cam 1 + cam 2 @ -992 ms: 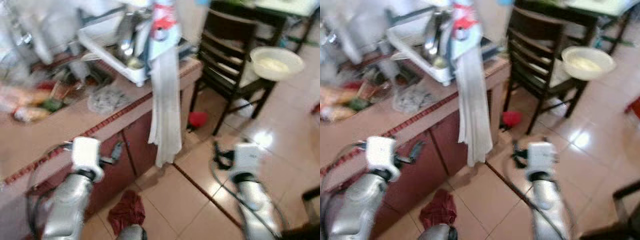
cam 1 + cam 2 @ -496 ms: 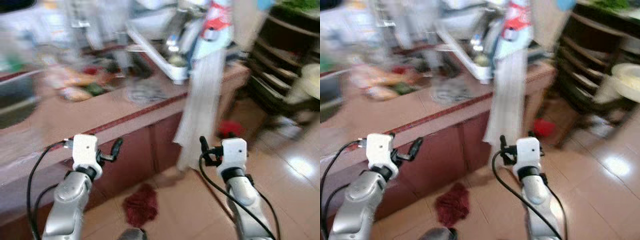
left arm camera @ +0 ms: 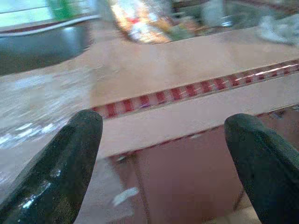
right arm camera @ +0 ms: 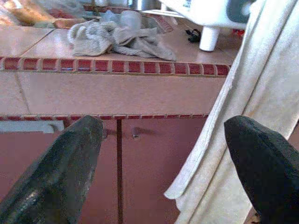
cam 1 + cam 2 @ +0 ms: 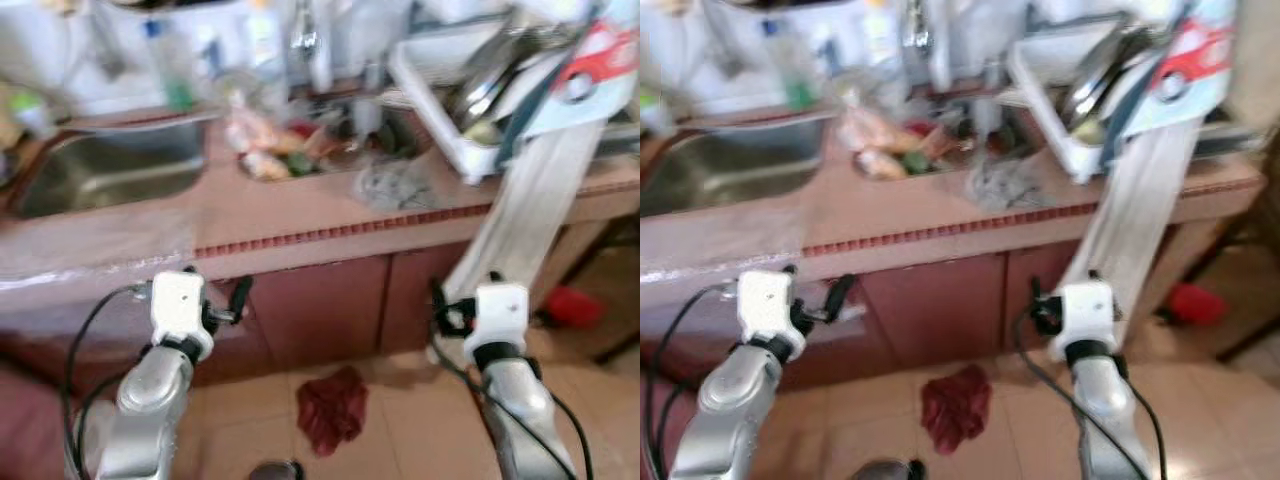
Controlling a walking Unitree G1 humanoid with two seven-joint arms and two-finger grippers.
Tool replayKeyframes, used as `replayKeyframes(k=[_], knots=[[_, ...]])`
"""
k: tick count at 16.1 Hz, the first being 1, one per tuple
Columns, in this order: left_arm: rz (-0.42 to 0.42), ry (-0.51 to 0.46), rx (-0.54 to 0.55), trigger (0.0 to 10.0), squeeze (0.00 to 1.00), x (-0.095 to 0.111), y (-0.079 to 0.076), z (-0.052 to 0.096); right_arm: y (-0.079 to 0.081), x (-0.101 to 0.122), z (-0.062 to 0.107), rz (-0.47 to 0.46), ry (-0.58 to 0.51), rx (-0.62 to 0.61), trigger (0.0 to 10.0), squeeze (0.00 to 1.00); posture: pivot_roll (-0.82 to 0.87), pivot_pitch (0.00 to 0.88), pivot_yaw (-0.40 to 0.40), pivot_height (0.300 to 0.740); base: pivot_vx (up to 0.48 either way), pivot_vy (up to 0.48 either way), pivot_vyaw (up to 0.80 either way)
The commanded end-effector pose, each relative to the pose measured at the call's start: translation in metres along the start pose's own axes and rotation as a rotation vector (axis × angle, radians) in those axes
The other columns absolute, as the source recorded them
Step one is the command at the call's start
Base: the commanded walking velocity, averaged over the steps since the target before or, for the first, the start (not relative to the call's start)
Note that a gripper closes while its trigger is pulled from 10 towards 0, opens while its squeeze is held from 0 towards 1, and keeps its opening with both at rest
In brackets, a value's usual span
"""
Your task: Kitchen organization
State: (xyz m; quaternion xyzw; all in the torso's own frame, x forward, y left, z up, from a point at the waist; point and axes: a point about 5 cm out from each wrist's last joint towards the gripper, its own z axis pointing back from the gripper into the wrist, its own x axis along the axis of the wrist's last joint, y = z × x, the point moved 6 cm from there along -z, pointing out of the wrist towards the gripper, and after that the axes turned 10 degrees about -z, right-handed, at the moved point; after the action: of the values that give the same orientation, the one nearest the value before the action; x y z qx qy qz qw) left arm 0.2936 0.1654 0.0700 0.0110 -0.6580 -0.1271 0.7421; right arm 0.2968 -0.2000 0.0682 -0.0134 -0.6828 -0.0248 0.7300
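The robot stands facing a tiled kitchen counter (image 5: 300,215) with a red patterned strip along its front edge and dark red cabinet doors (image 5: 330,310) beneath. Both arms are raised in front of the cabinets, at about counter height.

The left gripper (image 3: 168,154) is held near the cabinet front on the left; its fingers (image 3: 60,163) stand wide apart, released, with nothing between them. Its wrist view looks across the counter edge toward the sink.

The right gripper (image 4: 173,163) is held near the cabinet front on the right, just beside a hanging towel (image 5: 520,215). Its fingers (image 4: 56,172) are also spread wide and hold nothing.

A steel sink (image 5: 110,170) is set into the counter at the far left. Bottles (image 5: 180,70), blurred, stand along the wall behind it. Right of the sink lies a heap of packets and food (image 5: 285,150), too blurred to identify. A crumpled grey rag (image 4: 117,37) lies on the counter near the front edge, right of centre. A white dish rack (image 5: 470,100) with metal ware stands at the far right of the counter. The pale towel hangs from the rack area over the counter edge and down past the cabinet.

On the tiled floor (image 5: 400,430), between the two arms, lies a dark red cloth (image 5: 332,408). A red object (image 5: 572,305) lies on the floor at the right, beyond the towel.
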Motion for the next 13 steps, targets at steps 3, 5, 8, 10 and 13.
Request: replayKeyframes(k=[3,5,8,10,13], knots=[[-0.020,0.007,0.000,10.0,0.00,-0.003,-0.004,0.003,-0.008,-0.003,-0.006,0.045,0.037,0.000,10.0,0.00,0.02,0.000,-0.007,0.740,0.000,0.000,0.00],[0.029,-0.003,0.053,10.0,0.00,0.001,-0.002,0.003,0.001,0.001,-0.014,0.081,0.042,0.074,10.0,0.00,0.05,0.000,-0.033,0.740,0.000,0.000,0.00],[0.019,0.026,0.087,10.0,0.00,-0.006,0.005,0.008,0.013,0.001,-0.019,0.152,0.041,0.085,10.0,0.00,0.06,0.000,-0.036,0.740,0.000,0.000,0.00],[0.024,0.029,0.063,10.0,0.00,-0.006,0.002,0.007,0.018,0.007,-0.018,0.119,0.000,0.071,10.0,0.00,0.04,0.000,-0.013,0.740,0.000,0.000,0.00],[0.019,0.027,0.034,10.0,0.00,-0.004,-0.003,0.005,0.009,0.005,-0.007,0.035,-0.016,-0.042,10.0,0.00,0.01,0.000,0.016,0.740,0.000,0.000,0.00]])
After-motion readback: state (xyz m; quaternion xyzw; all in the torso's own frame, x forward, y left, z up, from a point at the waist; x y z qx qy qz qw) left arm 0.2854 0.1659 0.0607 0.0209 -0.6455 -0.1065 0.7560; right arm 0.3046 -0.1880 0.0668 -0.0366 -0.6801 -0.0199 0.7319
